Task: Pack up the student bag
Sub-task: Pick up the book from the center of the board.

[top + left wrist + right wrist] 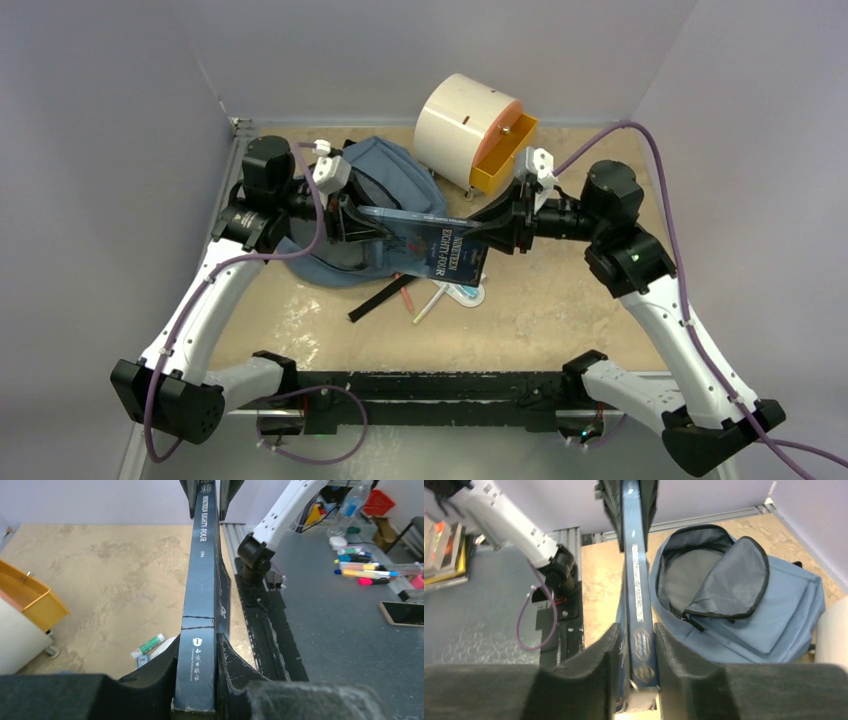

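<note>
Table (560,310): tan top, scuffed, carries everything below.

Student bag (784,610): slate-blue, lying flat at the far left of the table. Main compartment is unzipped and the mouth gapes, showing grey lining (front flap slumps partly over the opening).

Cream cylindrical cabinet (458,120): just beyond the bag's right side, with its orange drawer (500,160) pulled out.

Book (450,250): dark blue paperback, "Nineteen Eighty-Four" on cover and spine. It is held off the table at the bag's right edge, beside the open mouth, gripped only at its bag-side end.

Left gripper (197,650): clamped on the book's bag-side end, both pads pressed to the covers.

Right gripper (638,630): opening around the book's other end, away from the bag, releasing the covers.

Pens (432,303): a few lie loose on the table, near side of the bag, under the book.
</note>
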Controlling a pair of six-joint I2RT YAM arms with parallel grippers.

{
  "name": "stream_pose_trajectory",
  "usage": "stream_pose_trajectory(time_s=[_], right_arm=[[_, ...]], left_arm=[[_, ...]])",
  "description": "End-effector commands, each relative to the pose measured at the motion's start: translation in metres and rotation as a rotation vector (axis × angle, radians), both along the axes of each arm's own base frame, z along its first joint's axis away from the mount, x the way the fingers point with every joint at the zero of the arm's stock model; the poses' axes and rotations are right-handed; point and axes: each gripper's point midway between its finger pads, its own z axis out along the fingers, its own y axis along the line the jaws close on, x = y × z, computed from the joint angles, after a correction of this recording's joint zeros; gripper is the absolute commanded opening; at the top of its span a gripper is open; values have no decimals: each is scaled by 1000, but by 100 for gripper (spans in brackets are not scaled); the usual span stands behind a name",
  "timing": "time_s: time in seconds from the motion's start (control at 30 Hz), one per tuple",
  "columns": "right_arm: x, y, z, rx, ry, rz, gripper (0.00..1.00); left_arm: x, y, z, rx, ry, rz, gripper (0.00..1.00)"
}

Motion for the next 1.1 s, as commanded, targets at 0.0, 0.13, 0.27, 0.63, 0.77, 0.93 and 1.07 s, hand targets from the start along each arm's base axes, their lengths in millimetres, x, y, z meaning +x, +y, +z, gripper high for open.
stream_pose_trajectory(time_s=[0.0, 0.13, 0.27, 0.63, 0.77, 0.93, 1.07], right_arm=[[24, -4, 33, 18, -166, -109, 47], [41, -5, 24, -29, -163, -159, 71], [45, 2, 10, -45, -165, -120, 73], [76, 36, -14, -129, -212, -54, 70], [70, 62, -30, -175, -183, 38, 65], [59, 86, -55, -237, -136, 124, 55], [57, 92, -69, -269, -112, 149, 44]], left_arm=[[15, 1, 11, 6, -76, 99, 0], [25, 2, 9, 21, -86, 159, 0], [32, 3, 9, 27, -87, 190, 0], [28, -2, 5, 37, -49, 93, 0], [27, -3, 5, 36, -32, 61, 0], [34, -4, 2, 52, -30, 85, 0], [38, -4, 0, 63, -30, 102, 0]])
